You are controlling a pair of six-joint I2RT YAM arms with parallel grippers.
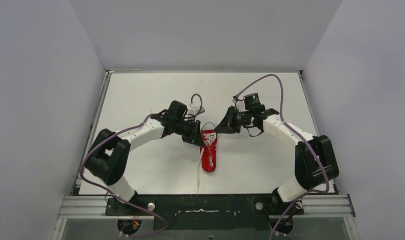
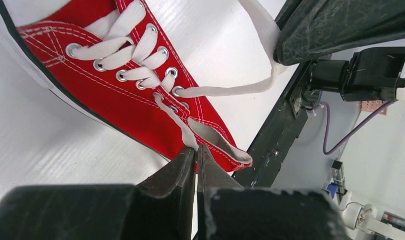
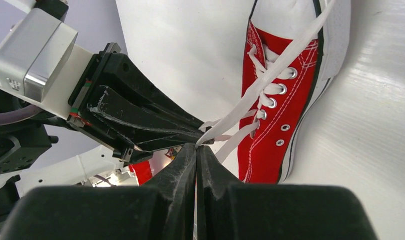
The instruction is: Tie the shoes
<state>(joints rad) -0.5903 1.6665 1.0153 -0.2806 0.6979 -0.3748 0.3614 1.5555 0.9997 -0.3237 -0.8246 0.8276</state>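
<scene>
Top external view: the white surface (image 1: 155,100) is boxed in by plain grey walls (image 1: 40,75) on the left, right and far sides. A metal rail (image 1: 205,206) runs along the near edge, where the arms are bolted.

The shoe (image 1: 209,156) sits pretty much dead centre between the two arms, well clear of every edge. So there's bare surface all round it, especially the far half. Its long axis runs near-to-far with a slight tilt, toe cap pointing away from the bases and heel toward the rail.

Left wrist view: the left end effector (image 2: 196,149) is pinched fully closed on a lace (image 2: 177,122) right by the heel opening.

Right wrist view: the right end effector (image 3: 196,148) is clamped tight on the other lace (image 3: 250,102), with its tips about a shoe's width from the left one's.
</scene>
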